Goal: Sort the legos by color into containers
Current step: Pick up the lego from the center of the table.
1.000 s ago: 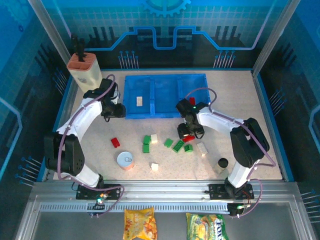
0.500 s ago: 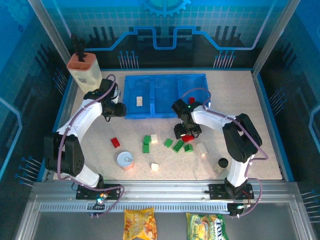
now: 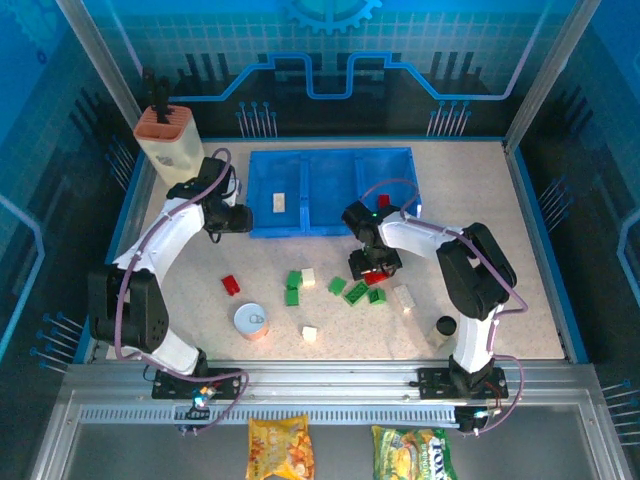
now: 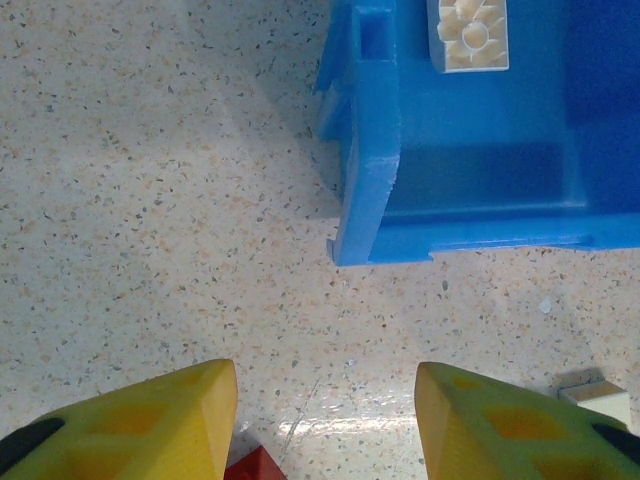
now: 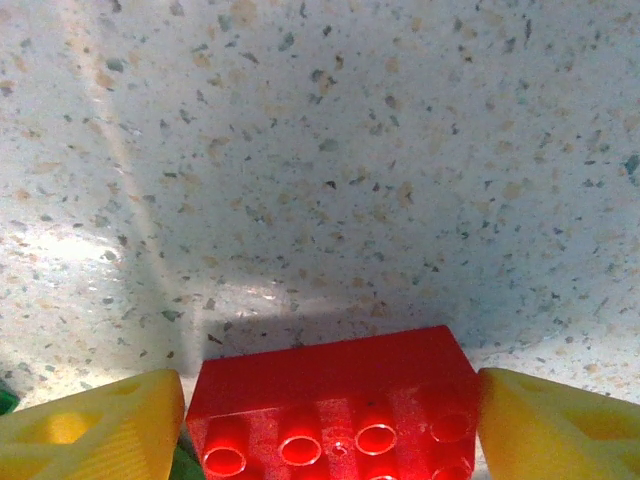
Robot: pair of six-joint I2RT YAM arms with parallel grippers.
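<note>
Now bracketing the red lego (image 5: 330,400) on the worktop (image 3: 500,250) with the right gripper (image 3: 374,272), jaws close on both sides for a lift, clench impossible to tell. Farther left, hovering the released, empty left gripper (image 4: 325,400) beside the containers' (image 4: 365,150) near-left corner, cream lego (image 4: 468,35) lying inside.
</note>
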